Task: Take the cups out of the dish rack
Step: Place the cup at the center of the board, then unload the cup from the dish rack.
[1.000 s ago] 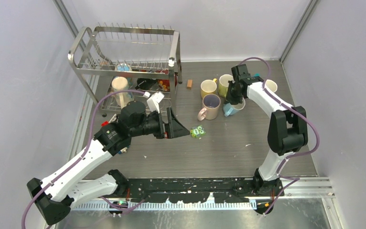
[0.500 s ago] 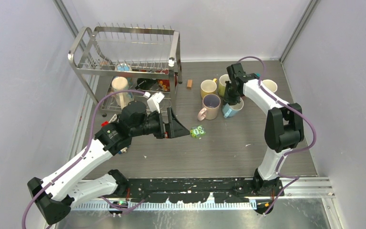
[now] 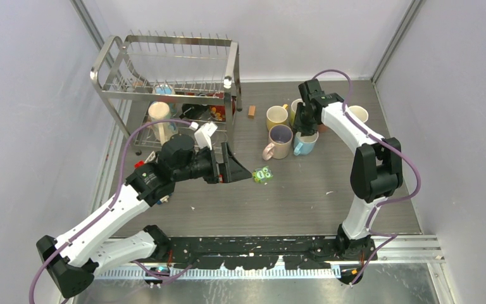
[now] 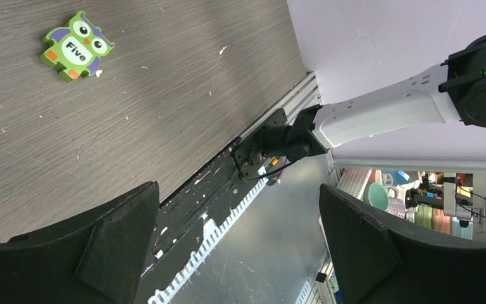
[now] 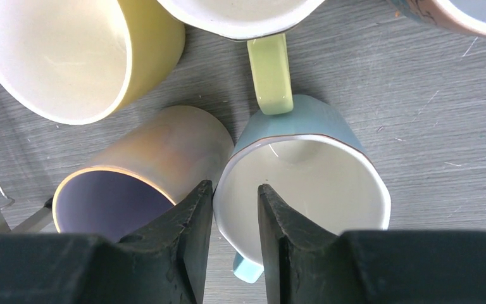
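The steel dish rack (image 3: pixel 164 76) stands at the far left. A cream mug (image 3: pixel 159 115) sits in its lower tier, with a light blue one (image 3: pixel 163 90) behind it. On the table stand a yellow mug (image 3: pixel 277 117), a pink mug (image 3: pixel 280 140), a lime mug (image 3: pixel 297 106), a cream mug (image 3: pixel 359 114) and a light blue mug (image 3: pixel 304 145). My right gripper (image 5: pixel 235 189) straddles the rim of the light blue mug (image 5: pixel 304 183), one finger inside and one outside, with a gap around the wall. My left gripper (image 3: pixel 237 170) is wide open and empty.
A green owl toy block (image 3: pixel 263 174) lies just right of my left gripper and also shows in the left wrist view (image 4: pixel 76 45). A small brown block (image 3: pixel 251 111) lies near the rack. Dark and red items (image 3: pixel 212 113) fill the rack's lower tier. Walls enclose the table.
My right gripper has moved left and a little farther back, and the light blue mug has shifted slightly left with it. The left arm has not moved.
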Controlling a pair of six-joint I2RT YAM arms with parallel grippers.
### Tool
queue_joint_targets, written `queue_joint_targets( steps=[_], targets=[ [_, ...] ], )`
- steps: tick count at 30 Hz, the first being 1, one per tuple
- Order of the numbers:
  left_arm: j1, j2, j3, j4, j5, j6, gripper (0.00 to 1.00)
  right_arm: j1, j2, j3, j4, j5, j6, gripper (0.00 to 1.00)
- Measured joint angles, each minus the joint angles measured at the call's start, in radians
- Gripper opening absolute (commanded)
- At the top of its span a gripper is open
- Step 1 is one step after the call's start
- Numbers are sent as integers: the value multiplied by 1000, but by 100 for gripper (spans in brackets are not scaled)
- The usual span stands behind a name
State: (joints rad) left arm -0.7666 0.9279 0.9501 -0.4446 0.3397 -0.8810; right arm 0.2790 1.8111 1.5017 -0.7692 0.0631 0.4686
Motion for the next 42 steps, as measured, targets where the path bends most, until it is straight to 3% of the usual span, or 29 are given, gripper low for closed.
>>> queue_joint_targets(
  steps=[10,16,18,27,42],
  targets=[
    [0,-10,0,-33,-36,3,99,6,-11,13,-48,35,31,56],
    [0,-37,0,-47,-95,5,99,8,-100,13,-70,39,51,81],
    [0,-55,-5,-47,-125,5,99,11,-142,13,-69,38,59,99],
    [0,-118,-76,-71,-323,20,99,15,-314,-5,-60,13,81,100],
    [7,-117,-148,-129,-831,100,100,16,-521,-174,15,-114,133,100]
  ],
)
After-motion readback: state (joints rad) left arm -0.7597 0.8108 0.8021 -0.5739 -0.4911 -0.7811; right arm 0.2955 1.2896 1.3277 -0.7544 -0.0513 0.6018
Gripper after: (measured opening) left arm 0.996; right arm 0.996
